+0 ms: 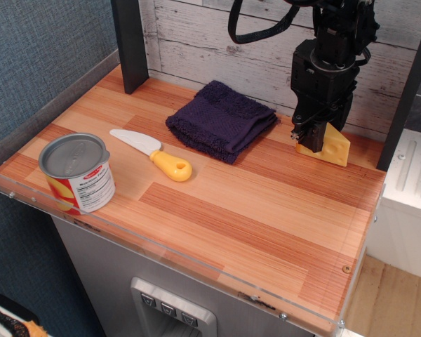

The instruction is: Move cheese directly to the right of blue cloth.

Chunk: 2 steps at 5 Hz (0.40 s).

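Cheese sits on the wooden table to the right of the blue cloth, so we judge placement nearly done; the gripper touches its left side, and whether the jaws grip we cannot tell

red-and-yellow label on the can, print too small to read, no other text

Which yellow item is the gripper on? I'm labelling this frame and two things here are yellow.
The cheese, the holed wedge at the back right, sits at the gripper. The toy knife with the yellow handle lies untouched left of the blue cloth.
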Each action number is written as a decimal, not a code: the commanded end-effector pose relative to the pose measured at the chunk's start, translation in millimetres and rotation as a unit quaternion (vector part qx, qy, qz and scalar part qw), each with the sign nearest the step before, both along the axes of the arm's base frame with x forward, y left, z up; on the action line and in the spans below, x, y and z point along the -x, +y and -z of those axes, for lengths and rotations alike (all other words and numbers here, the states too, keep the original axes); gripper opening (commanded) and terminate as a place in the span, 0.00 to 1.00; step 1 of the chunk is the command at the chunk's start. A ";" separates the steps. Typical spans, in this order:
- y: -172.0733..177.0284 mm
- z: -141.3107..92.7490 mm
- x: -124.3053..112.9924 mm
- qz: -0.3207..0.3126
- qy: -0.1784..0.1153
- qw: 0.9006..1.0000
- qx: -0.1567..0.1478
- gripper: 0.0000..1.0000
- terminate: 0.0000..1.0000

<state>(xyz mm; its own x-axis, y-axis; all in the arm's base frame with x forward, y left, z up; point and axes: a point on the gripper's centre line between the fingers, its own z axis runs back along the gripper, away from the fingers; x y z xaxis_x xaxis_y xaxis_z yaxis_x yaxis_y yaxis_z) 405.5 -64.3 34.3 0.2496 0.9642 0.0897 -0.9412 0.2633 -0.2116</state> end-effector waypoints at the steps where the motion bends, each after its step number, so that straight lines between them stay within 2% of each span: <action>1: 0.4 -18.5 -7.6 0.020 -0.023 1.000 0.008 1.00 0.00; 2: -0.6 -27.3 -7.6 0.024 -0.032 0.999 0.009 1.00 0.00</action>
<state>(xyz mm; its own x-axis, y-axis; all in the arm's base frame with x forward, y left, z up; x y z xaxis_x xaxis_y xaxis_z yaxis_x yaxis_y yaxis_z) 404.6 -67.8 34.6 0.2944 0.9526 0.0765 -0.9294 0.3040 -0.2092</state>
